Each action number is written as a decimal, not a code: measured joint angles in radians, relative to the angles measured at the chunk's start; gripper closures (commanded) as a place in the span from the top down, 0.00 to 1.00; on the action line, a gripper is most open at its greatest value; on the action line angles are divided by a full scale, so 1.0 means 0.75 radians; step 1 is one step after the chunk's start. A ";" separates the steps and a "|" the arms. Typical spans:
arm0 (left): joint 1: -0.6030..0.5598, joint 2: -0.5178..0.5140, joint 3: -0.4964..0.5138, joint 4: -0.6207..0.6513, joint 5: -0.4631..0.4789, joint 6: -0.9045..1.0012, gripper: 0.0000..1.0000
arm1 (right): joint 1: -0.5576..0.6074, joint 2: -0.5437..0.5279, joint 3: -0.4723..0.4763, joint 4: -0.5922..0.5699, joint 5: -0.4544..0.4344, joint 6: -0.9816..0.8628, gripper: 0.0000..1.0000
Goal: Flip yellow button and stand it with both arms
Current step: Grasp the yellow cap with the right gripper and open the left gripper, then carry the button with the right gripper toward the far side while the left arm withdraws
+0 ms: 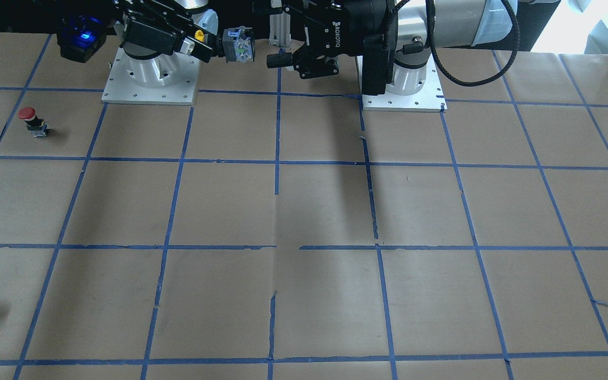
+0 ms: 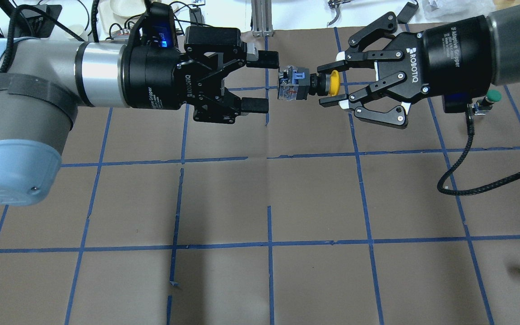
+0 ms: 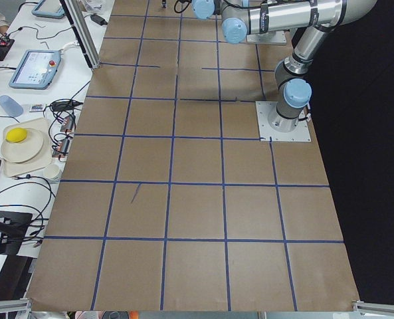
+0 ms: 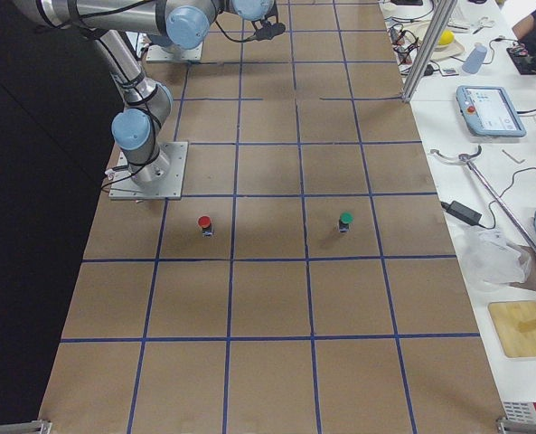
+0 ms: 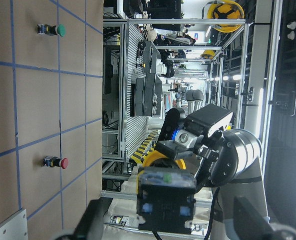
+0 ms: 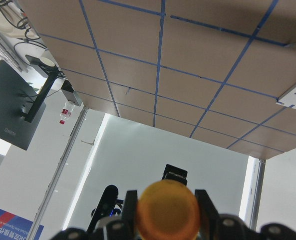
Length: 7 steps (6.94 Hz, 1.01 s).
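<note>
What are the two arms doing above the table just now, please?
The right gripper holds the yellow button in mid-air by its cap end, lying sideways with the contact block pointing at the left gripper. The left gripper is open and sits just short of that block, not gripping it. It looks like a hand-over for the flip. A red button and a green button stand on the table.

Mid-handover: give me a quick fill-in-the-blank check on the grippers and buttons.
The right gripper grips the yellow button by its ___ end.
The left gripper, facing it, is ___.
In the overhead view, the green button shows beside the ___ arm.
Missing words: cap; open; right.
</note>
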State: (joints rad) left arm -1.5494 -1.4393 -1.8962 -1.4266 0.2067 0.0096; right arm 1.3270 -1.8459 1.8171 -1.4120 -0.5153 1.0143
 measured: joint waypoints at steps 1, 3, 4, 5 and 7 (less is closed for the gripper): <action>0.049 0.001 0.004 0.000 0.121 0.000 0.99 | -0.023 0.001 0.002 -0.016 -0.118 -0.116 0.30; 0.138 0.000 0.015 0.000 0.396 -0.001 0.99 | -0.038 0.001 0.008 -0.022 -0.361 -0.470 0.30; 0.156 -0.022 0.044 0.000 0.569 -0.001 1.00 | -0.040 0.001 0.015 -0.027 -0.502 -0.689 0.28; 0.159 -0.072 0.121 -0.007 0.767 -0.001 1.00 | -0.042 0.003 0.034 -0.036 -0.636 -0.911 0.26; 0.143 -0.212 0.391 -0.120 1.214 0.002 1.00 | -0.077 0.003 0.108 -0.123 -0.844 -1.329 0.25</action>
State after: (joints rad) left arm -1.4422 -1.5982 -1.6028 -1.5164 1.1170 0.0112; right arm 1.2690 -1.8435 1.8982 -1.5045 -1.1484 0.0179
